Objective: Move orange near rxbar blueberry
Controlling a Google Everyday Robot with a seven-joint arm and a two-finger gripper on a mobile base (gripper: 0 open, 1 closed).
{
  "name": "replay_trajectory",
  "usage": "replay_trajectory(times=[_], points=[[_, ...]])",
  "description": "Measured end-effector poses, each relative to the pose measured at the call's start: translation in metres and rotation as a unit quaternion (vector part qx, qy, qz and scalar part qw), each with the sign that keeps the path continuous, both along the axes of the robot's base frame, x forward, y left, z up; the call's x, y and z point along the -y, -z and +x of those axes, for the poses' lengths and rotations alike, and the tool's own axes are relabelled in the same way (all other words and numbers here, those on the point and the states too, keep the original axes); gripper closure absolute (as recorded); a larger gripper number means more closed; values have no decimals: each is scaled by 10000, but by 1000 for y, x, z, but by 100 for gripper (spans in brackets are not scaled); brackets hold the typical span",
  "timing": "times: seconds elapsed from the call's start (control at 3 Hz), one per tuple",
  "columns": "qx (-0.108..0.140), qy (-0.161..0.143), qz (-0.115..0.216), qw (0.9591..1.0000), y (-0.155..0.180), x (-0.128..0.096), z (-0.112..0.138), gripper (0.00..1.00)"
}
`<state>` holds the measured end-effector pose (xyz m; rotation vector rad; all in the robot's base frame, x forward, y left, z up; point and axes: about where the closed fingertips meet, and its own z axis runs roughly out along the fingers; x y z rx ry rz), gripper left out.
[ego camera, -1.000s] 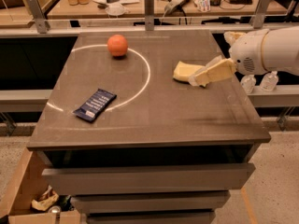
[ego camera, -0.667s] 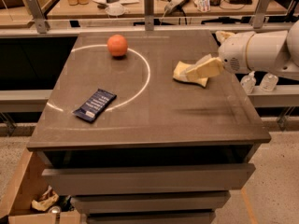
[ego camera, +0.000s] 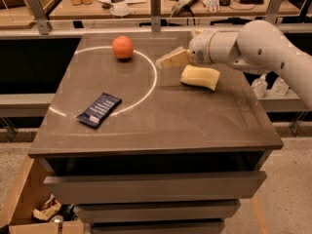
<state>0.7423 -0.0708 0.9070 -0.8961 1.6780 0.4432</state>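
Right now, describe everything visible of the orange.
The orange is round, smooth and plain orange-red, with a faint sheen on top; no stem or blemish shows. It sits whole on the brown table, toward the far left, over the top of the white arc marked there. Only the table touches it. The hand hovers to its right, clear of it, and the bar lies apart from it, nearer the front edge.

A pale yellow sponge (ego camera: 200, 77) lies on the dark table (ego camera: 195, 126), just beside the gripper (ego camera: 163, 62), right of a white circular line (ego camera: 152, 84), with a cluttered workbench (ego camera: 146, 8) behind.
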Motion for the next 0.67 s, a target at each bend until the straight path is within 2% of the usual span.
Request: replay_trajectory(times=[0.33, 0.67], points=[[2, -28, 1, 10000, 0, -4, 0, 0], [-6, 153, 129, 9998, 5, -9, 13, 0]])
